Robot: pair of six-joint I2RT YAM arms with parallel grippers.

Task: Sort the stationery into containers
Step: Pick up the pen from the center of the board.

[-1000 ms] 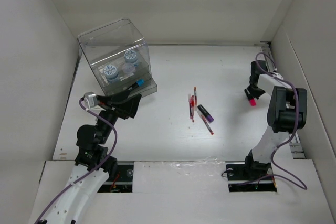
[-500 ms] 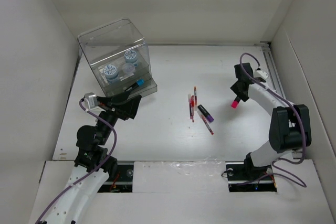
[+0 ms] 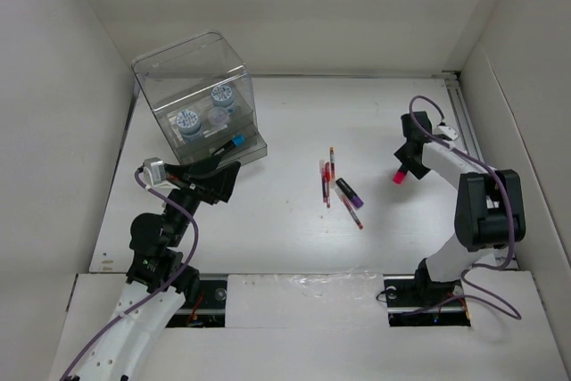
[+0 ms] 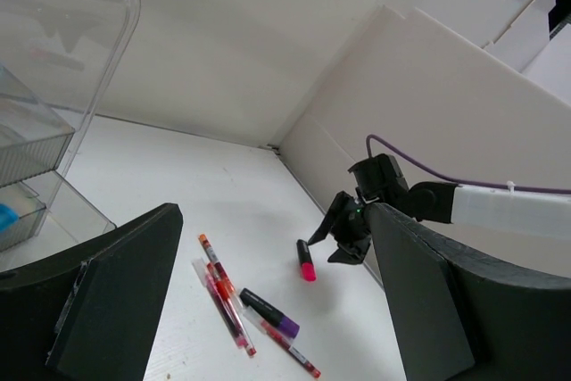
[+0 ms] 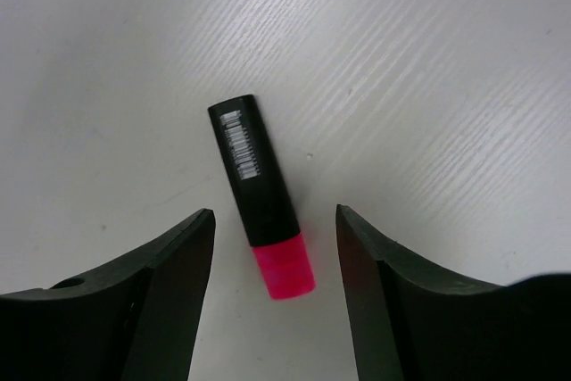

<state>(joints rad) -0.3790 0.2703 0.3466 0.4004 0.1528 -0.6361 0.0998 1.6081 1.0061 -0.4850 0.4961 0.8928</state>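
Over on the right, the right gripper (image 5: 273, 220) hangs spread either side of the pink-tipped marker (image 5: 257, 198) lying flat on the table (image 5: 419, 60), untouched, looks lined up for a pinch. Meanwhile the left gripper (image 4: 275, 216) is spread too, near the organiser box (image 3: 198, 86).

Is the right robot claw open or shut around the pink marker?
Open. The right claw has its fingers spread, and the short black pink-ended marker lies between them, touching neither.

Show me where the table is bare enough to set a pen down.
Bare: the far middle, between the organiser box and the pink marker, beyond the red pens; also the near strip in front of them. Crowded: the centre cluster of red pens and purple marker.
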